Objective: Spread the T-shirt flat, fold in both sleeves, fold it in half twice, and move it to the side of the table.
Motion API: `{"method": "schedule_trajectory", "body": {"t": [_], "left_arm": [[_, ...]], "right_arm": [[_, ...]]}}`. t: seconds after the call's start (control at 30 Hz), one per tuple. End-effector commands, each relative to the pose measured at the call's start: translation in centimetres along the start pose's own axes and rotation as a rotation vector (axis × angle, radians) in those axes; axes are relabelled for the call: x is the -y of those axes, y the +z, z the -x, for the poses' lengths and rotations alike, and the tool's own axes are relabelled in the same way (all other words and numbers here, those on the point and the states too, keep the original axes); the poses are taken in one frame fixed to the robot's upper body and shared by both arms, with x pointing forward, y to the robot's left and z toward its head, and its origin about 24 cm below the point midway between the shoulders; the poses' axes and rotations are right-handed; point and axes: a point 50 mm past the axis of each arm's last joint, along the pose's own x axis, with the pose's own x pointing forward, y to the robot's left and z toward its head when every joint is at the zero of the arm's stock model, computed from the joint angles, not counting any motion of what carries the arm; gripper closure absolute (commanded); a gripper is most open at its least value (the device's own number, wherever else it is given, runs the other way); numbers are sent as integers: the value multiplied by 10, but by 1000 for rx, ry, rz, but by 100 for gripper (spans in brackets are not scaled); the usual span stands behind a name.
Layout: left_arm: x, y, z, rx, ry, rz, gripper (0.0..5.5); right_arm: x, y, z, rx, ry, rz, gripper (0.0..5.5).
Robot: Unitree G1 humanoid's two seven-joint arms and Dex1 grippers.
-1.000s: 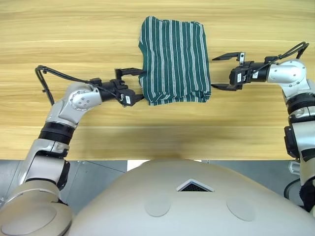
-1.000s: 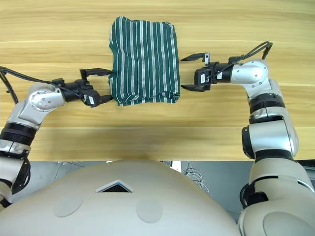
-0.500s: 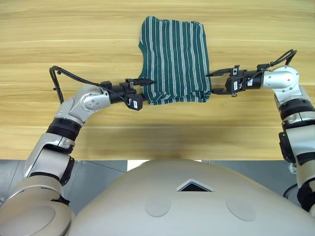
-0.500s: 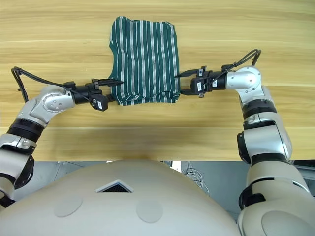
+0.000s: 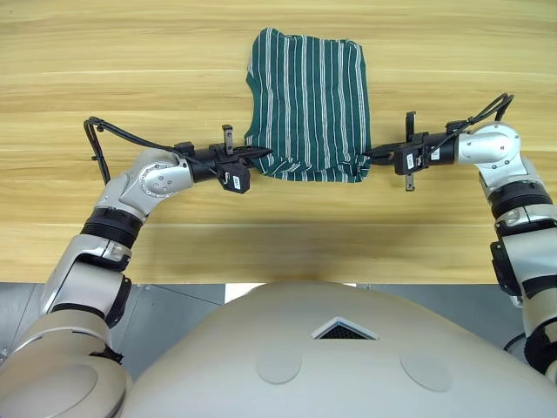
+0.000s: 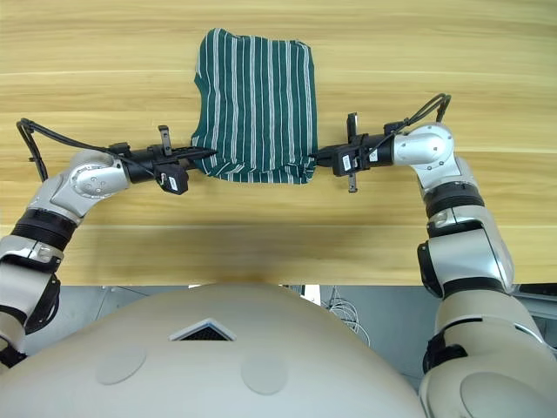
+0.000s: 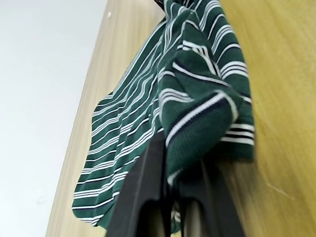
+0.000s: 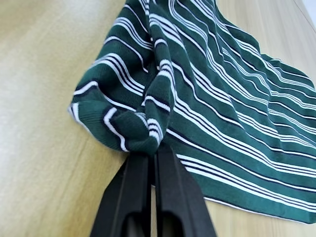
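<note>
A dark green T-shirt with thin white stripes lies folded into a tall rectangle in the middle of the wooden table. My left gripper is shut on its near left corner, and the left wrist view shows the T-shirt bunched between the black fingers. My right gripper is shut on the near right corner. In the right wrist view the T-shirt puckers where the fingers pinch it. The near edge lies loose and rumpled between both grippers.
Bare wood surrounds the T-shirt on every side, with wide free room to the left and right. The table's near edge runs just in front of my arms.
Both grippers moved inward from beside the T-shirt and shut on its near corners. The near edge has stayed about where it was.
</note>
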Motion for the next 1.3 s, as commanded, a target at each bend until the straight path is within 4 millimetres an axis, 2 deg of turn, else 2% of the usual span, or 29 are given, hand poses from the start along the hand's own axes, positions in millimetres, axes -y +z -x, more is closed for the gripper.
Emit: {"method": "schedule_trajectory", "body": {"t": [0.03, 0.13, 0.23, 0.4, 0.47, 0.6, 0.73, 0.83, 0.93, 1.0, 1.1, 1.2, 1.3], "left_arm": [[17, 5, 0, 42, -24, 68, 548], [19, 8, 3, 69, -9, 109, 548], [18, 13, 14, 85, 1, 144, 548], [9, 44, 46, 107, 40, 130, 548], [10, 53, 53, 96, 50, 140, 548], [-4, 51, 52, 99, 81, 205, 548], [-30, 36, 35, 135, 63, 291, 548], [-63, 15, 24, 136, 54, 368, 548], [-97, -15, 7, 26, 107, 343, 548], [-109, -31, -3, -52, 143, 357, 548], [-104, -47, -16, -117, 133, 438, 548], [-100, -54, -32, -155, 136, 500, 548], [-93, -60, -36, -197, 124, 564, 550]], "right_arm": [[5, 1, -1, 13, -5, -9, 549], [11, 6, 8, 69, -48, -27, 549], [14, 10, 23, 109, -56, -48, 549], [-7, 36, 48, 262, 51, -97, 549], [-13, 45, 51, 302, 84, -113, 549], [-10, 41, 50, 286, 125, -167, 549], [22, 44, 53, 347, 95, -218, 549], [58, 33, 57, 326, 30, -293, 549], [92, 26, 56, 346, -74, -373, 549], [103, 20, 50, 321, -99, -429, 549], [106, 11, 33, 256, -119, -529, 549], [101, 2, 23, 190, -137, -610, 549], [100, -3, 22, 159, -164, -656, 487]]}}
